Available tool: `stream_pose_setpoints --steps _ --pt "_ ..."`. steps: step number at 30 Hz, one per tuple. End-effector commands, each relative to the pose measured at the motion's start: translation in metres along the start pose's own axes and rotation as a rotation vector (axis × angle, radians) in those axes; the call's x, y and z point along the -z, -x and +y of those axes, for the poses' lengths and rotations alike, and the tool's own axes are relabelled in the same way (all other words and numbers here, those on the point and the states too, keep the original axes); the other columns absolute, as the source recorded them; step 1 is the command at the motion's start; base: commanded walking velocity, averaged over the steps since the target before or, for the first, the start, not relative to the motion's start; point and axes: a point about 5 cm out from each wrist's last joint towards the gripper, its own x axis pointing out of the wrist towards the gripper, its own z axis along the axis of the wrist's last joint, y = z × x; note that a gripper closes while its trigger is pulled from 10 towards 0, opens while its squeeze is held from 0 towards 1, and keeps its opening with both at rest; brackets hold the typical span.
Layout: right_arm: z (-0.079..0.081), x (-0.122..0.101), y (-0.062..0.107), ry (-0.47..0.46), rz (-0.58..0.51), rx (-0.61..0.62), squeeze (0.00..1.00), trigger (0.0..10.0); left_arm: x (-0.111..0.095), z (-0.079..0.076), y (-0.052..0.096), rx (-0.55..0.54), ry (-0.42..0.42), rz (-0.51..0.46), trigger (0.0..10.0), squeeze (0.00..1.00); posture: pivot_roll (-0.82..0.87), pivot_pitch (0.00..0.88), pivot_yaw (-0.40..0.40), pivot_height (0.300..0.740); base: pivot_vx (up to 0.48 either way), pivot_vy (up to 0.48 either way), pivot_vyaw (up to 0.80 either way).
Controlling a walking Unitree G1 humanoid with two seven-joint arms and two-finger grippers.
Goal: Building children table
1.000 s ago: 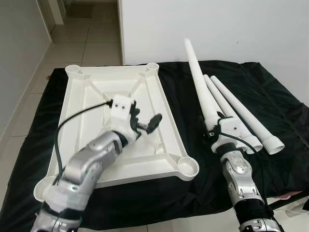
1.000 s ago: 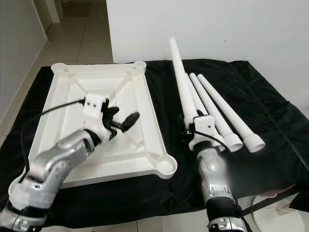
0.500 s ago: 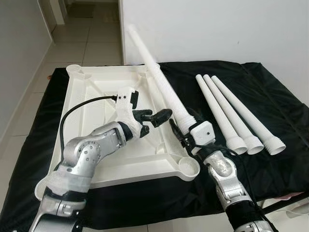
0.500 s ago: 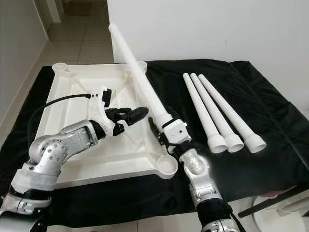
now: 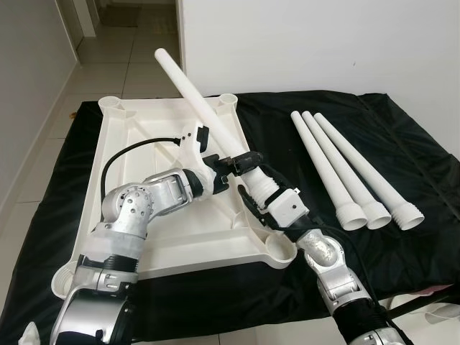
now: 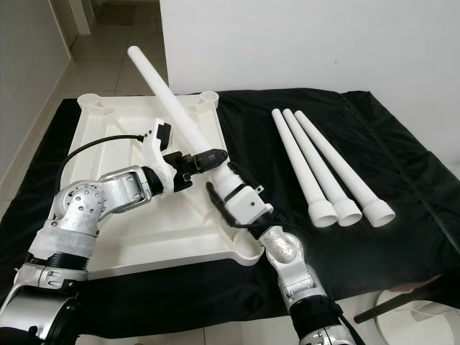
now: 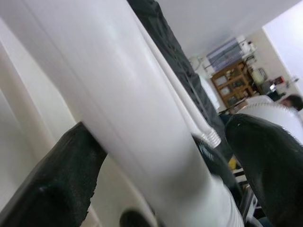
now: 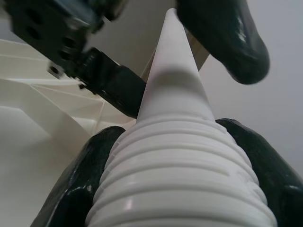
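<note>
Right gripper (image 5: 253, 199) clamping the ribbed end of a white table leg (image 5: 203, 103), now swinging it further left over the upturned tabletop (image 5: 136, 136), left gripper (image 5: 241, 159) reaching in, fingers apart around it, no readable writing.

A black cloth (image 5: 402, 144) covered the work table. On it lay the upturned white tabletop (image 5: 136, 144) at the left and three white legs (image 5: 352, 172) side by side at the right.

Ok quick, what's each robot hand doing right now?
Left gripper: fingers either side of the white table leg, one touching; not clamped shut.
Right gripper: closed on the leg's ribbed end.
</note>
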Motion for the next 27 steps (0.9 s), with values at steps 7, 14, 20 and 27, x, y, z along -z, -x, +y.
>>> stream_pose_setpoints --steps 7,14,20,27 --pt "0.018 -0.005 0.007 0.059 -0.040 -0.075 0.00 10.0 -0.039 0.011 -0.006 0.019 0.168 -0.110 10.0 0.00 -0.05 0.037 -0.010 0.740 0.000 0.000 0.00" --pt "0.020 -0.006 0.012 0.082 -0.049 -0.085 0.00 10.0 -0.067 0.030 0.001 -0.090 0.220 -0.192 10.0 0.00 -0.05 0.041 -0.006 0.740 0.000 0.000 0.00" --pt "0.019 -0.004 0.013 0.083 -0.040 -0.071 0.00 10.0 -0.082 0.039 0.010 -0.144 0.192 -0.243 0.0 0.00 -0.05 0.042 -0.003 0.740 0.000 0.000 0.00" --pt "0.018 -0.004 0.011 0.086 -0.042 -0.054 0.00 10.0 -0.086 0.042 0.009 -0.151 0.197 -0.249 0.0 0.00 -0.05 0.042 -0.003 0.740 0.000 0.000 0.00"
